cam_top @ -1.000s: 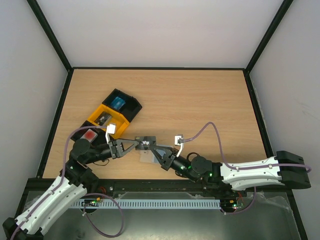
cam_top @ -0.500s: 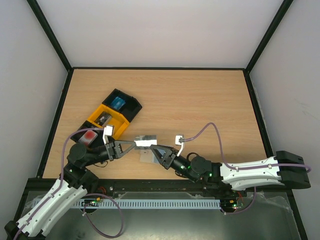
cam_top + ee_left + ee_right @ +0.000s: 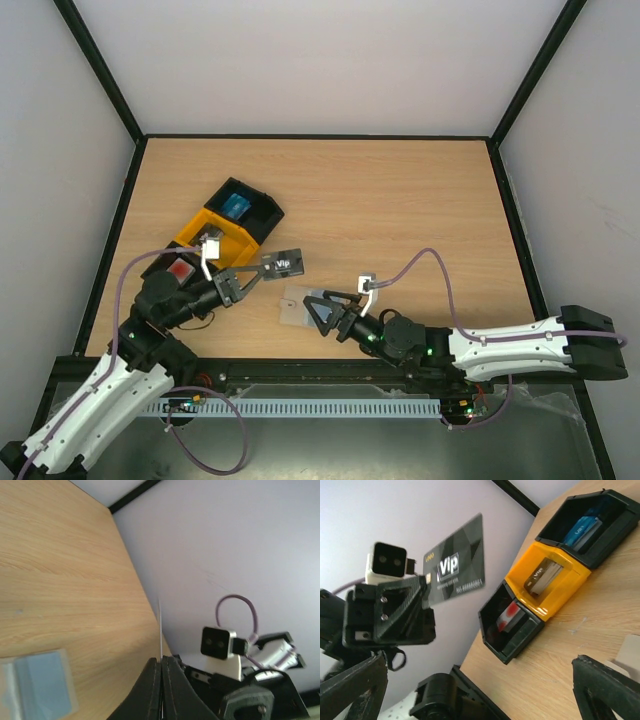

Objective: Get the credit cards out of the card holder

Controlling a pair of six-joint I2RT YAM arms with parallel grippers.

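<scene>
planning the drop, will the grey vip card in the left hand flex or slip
Probably stiff: the grey Vip card sticks out flat from the left hand, pinched at one end, no sag. Likely light: edge-on it is a thin line. Its smooth face might slip.

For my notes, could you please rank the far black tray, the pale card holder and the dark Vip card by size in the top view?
Largest: far black plastic tray.
Then the pale flat card holder, and last the dark rectangular Vip card, though the card is raised nearer the camera.
</scene>
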